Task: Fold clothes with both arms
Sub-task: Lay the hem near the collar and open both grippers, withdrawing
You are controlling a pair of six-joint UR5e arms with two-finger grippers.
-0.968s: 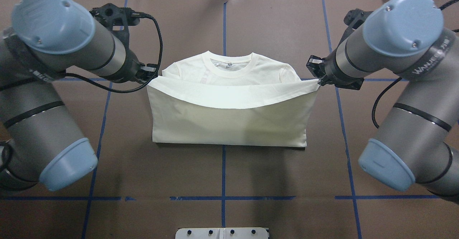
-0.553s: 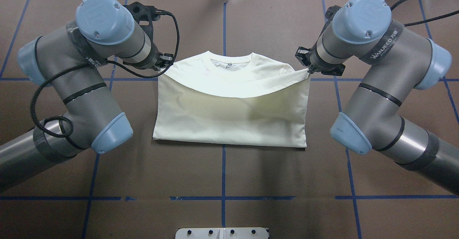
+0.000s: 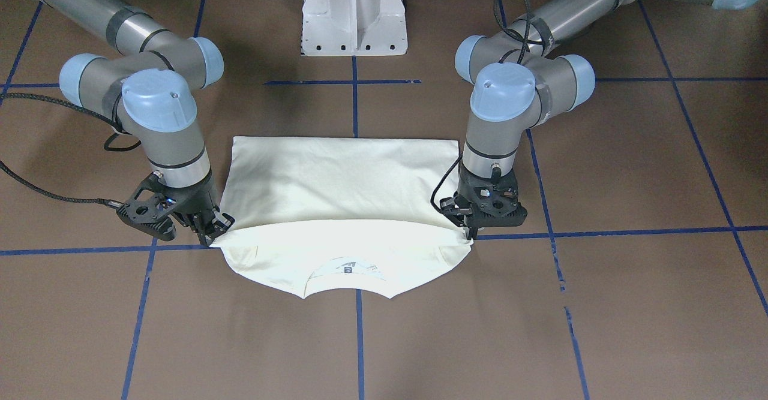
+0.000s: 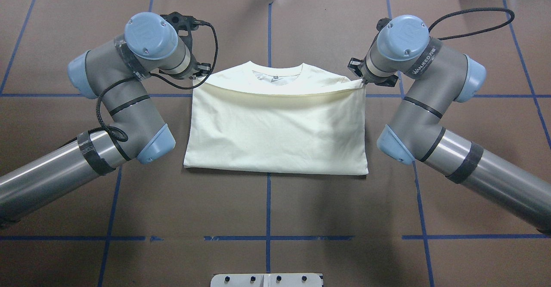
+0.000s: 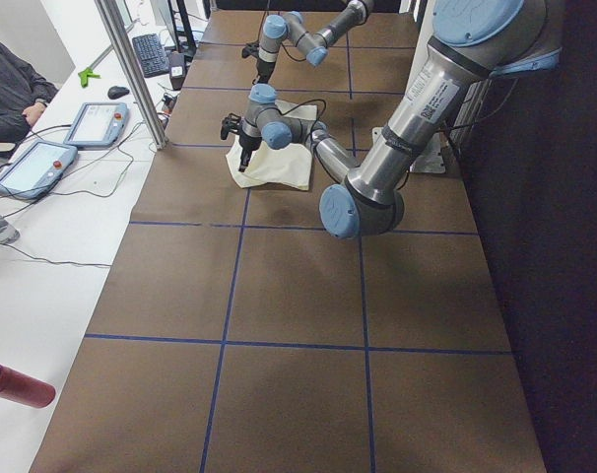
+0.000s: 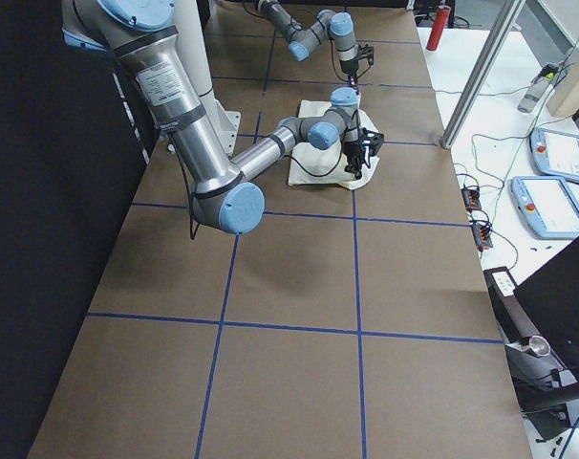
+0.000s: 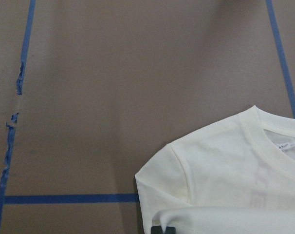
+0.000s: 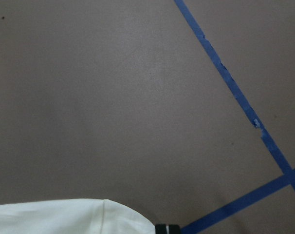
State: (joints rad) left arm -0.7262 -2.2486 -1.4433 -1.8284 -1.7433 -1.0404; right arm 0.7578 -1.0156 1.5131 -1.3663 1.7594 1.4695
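Note:
The cream T-shirt (image 4: 277, 128) lies folded on the brown table, reverse up, with its collar (image 4: 277, 69) on the far side. A print shows near the collar. My left gripper (image 4: 199, 77) is shut on the left corner of the folded-over hem, low by the shirt's left shoulder. My right gripper (image 4: 363, 80) is shut on the right corner by the other shoulder. In the front-facing view the shirt (image 3: 342, 175) lies between the left gripper (image 3: 469, 235) and the right gripper (image 3: 213, 238). The left wrist view shows a shoulder and the collar (image 7: 220, 170). The right wrist view shows a shirt edge (image 8: 64, 217).
Blue tape lines (image 4: 268, 205) cross the brown table. The white pedestal base (image 3: 354, 10) stands behind the shirt. A white plate (image 4: 267, 280) sits at the near table edge. Tablets (image 5: 33, 163) and a metal post (image 5: 131, 74) stand beside the table.
Both grippers have carried the hem farther toward the collar and lower. The sagging raised fold now lies nearly flat over the shirt, and both arms have swung inward.

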